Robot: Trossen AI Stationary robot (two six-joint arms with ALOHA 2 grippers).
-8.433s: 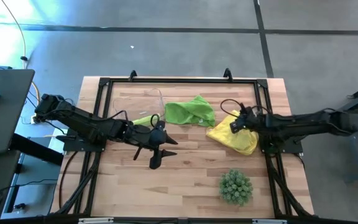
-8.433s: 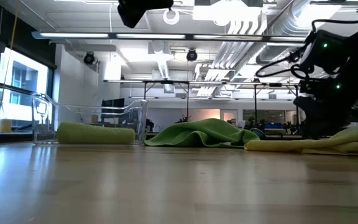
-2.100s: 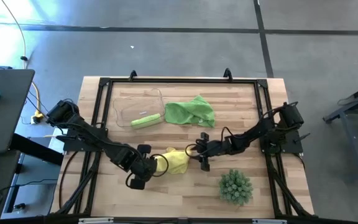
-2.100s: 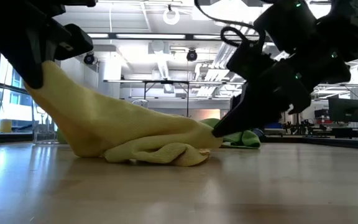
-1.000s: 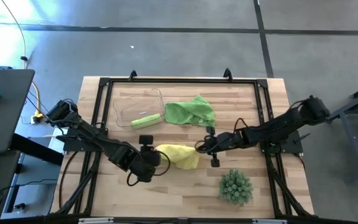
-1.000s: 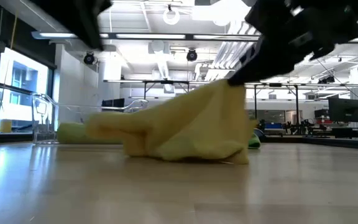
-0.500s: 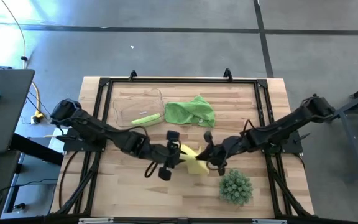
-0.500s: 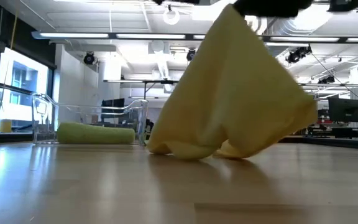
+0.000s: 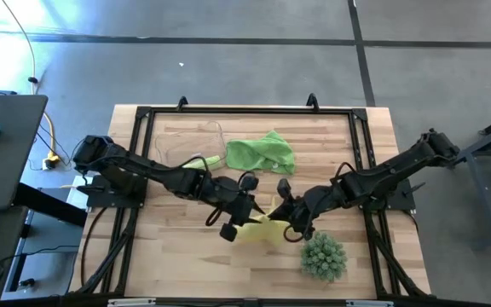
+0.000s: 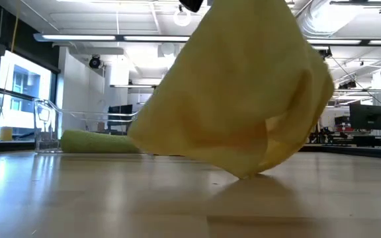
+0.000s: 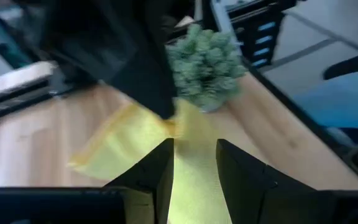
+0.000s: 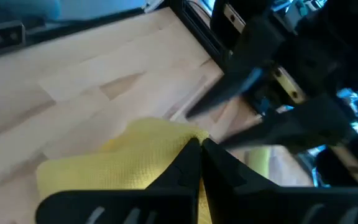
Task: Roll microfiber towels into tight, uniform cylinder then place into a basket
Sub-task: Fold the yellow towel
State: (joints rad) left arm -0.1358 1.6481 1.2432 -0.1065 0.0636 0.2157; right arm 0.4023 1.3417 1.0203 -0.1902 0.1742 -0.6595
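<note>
Yellow towel (image 9: 261, 228) lifted at mid-table, front half — pinched on one edge by right claw (image 9: 287, 221), fingers closed tight; left claw beside the cloth, fingers narrowly parted and empty. Lowest fold just above the table (image 9: 186, 264). Rolled lime towel (image 10: 101, 141) inside basket (image 10: 45, 125) — loose lime towel (image 9: 261, 153) just beside it.

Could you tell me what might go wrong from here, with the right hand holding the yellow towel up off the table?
Only the right hand pinches the yellow microfiber towel, at its edge, so it could slip free. It hangs bunched, so it may land creased and roll unevenly. The spiky green ball-shaped plant sits close by and could get knocked.
</note>
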